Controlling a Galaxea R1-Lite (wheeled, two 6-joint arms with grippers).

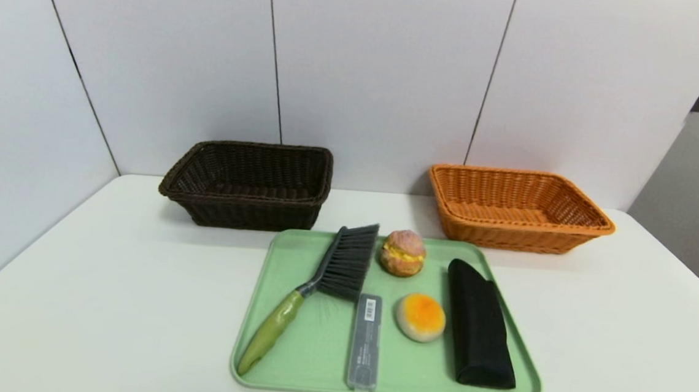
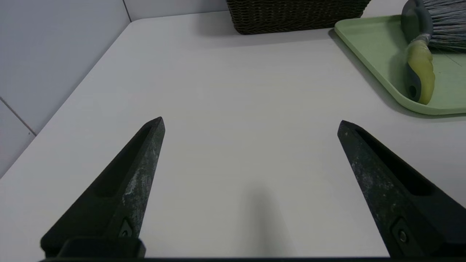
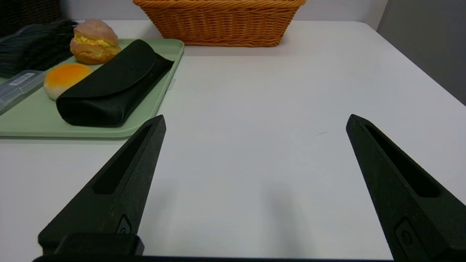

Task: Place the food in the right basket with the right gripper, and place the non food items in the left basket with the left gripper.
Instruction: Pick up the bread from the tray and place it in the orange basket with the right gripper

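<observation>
Showing only in wrist views – both tools: left tool (image 2: 250, 123) & right tool (image 3: 255, 120), wide apart

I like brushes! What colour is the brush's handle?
Green, a yellowish green, on the brush. The head view shows it best.

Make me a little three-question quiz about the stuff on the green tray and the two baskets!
1. True or false: the cream puff already sits in the orange basket.
2. Which lies nearest the tray's right edge? A) brush B) black pouch C) grey case
3. How many things are in the dark basket?

Key: 1. False, it is on the tray. 2. B. 3. None.
</observation>
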